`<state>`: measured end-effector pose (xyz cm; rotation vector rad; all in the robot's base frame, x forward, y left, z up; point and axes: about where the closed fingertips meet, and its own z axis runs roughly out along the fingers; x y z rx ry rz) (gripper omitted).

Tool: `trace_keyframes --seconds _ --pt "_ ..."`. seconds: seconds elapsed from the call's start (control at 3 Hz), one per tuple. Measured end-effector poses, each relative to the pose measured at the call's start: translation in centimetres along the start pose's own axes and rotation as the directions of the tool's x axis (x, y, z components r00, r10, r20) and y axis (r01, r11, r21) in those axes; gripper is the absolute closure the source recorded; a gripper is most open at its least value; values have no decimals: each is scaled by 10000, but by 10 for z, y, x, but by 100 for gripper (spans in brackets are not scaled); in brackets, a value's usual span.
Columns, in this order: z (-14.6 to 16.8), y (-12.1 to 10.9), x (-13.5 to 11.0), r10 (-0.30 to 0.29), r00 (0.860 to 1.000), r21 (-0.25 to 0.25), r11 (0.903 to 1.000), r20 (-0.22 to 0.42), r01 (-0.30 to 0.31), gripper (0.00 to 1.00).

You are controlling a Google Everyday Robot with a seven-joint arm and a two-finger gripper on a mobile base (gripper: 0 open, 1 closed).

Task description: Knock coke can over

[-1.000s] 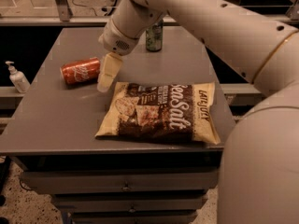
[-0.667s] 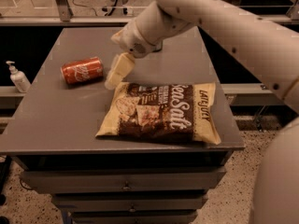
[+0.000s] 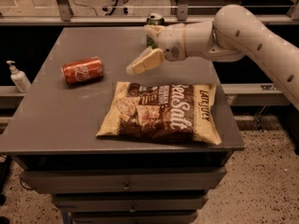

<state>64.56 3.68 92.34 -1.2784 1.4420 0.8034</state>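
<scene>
The coke can (image 3: 82,70), red-orange with white script, lies on its side on the left part of the grey table (image 3: 56,120), silver top pointing right. My gripper (image 3: 140,65) hangs above the table's middle, well to the right of the can and clear of it. Its cream fingers (image 3: 148,61) are wide open and point down-left toward the can, holding nothing. The white arm reaches in from the right.
A large chip bag (image 3: 163,113) lies flat on the table's front right. A dark green can (image 3: 155,20) stands at the back edge behind my wrist. A soap dispenser (image 3: 18,77) stands on a ledge left of the table. Drawers sit below the tabletop.
My gripper has drawn back to the right and upward, away from the coke can. The arm has swung out toward the right. The can stays lying on its side.
</scene>
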Motion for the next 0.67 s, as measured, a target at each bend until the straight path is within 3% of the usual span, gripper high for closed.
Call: trace_keyframes --seconds 0.33,0.67 --pt "-40 -34 -14 148 9855 927 9952 1688 -308 0" --pt "-43 -37 -18 161 9818 976 9946 1894 -352 0"
